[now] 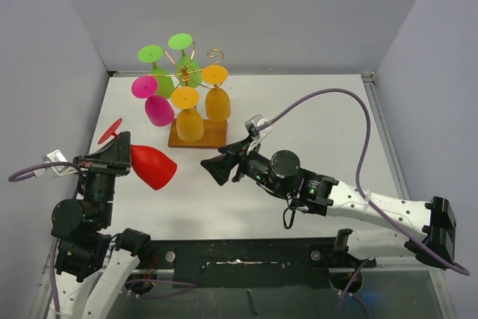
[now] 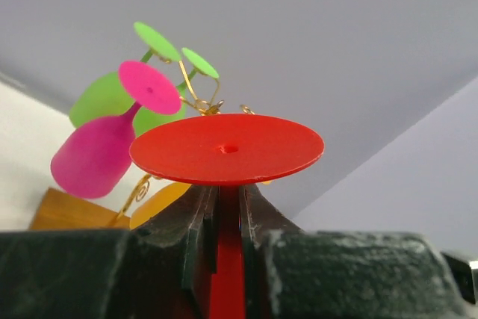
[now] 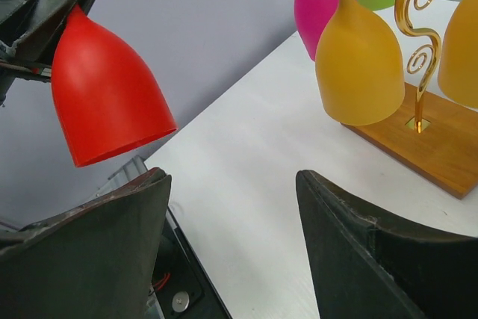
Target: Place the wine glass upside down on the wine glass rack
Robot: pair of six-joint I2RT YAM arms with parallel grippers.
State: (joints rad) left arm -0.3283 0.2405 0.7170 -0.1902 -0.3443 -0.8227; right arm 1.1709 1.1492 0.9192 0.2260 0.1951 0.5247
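Red wine glass (image 1: 153,166); gold wine glass rack (image 1: 215,55), brown base (image 1: 213,138); green, pink, orange glasses (image 1: 190,123); white table (image 1: 314,110).

Bright even overhead light, soft faint shadows; wrist views blurred on near fingers

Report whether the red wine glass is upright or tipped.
Tipped: the red wine glass slants mouth-down, foot uppermost, its stem clamped in the left gripper.

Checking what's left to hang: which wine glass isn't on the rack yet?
The red wine glass, clamped by its stem in the left gripper, left of the rack. The pink glass, green glasses and orange glasses hang bowl-down from it.
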